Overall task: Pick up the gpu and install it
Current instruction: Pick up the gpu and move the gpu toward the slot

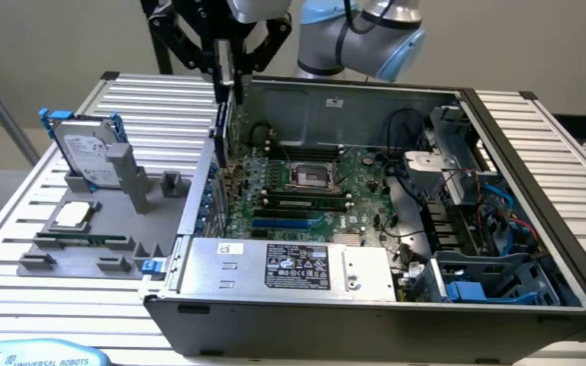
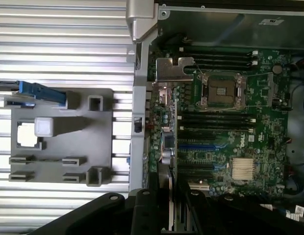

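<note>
Pinching the gpu (image 2: 166,147) edge-on, end effector (image 1: 228,70) above the motherboard (image 2: 230,142) in the open computer case (image 1: 375,309).

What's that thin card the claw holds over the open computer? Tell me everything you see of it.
The gpu is a thin flat card, seen edge-on in the wrist view: a greenish board with small parts and a bent silver bracket at one end. It hangs upright, clamped in the gripper, over the motherboard near its edge.

Exterior high oblique, wrist overhead, both over motherboard (image 1: 365,171)
</note>
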Robot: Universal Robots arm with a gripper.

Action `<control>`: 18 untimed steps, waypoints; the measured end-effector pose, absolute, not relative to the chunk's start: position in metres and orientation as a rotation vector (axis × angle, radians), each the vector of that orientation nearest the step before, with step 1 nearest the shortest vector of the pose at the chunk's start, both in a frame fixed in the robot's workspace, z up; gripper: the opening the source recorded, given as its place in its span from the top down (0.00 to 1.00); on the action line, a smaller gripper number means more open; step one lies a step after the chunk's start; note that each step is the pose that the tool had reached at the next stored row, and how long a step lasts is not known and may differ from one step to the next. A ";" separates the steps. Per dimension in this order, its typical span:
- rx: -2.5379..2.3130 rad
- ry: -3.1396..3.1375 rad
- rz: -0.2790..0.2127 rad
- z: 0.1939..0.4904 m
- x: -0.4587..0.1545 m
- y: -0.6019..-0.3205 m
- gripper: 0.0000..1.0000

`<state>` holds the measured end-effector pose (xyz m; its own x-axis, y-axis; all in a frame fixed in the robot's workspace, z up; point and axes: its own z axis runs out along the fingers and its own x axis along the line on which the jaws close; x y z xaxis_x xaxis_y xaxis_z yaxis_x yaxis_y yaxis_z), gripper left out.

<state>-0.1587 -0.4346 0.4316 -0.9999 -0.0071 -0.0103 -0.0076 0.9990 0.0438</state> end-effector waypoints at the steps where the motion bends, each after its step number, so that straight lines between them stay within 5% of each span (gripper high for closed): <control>1: -0.012 3.131 0.068 0.430 -0.154 -0.434 0.73; 18: -0.010 3.132 0.018 0.411 -0.086 -0.427 0.73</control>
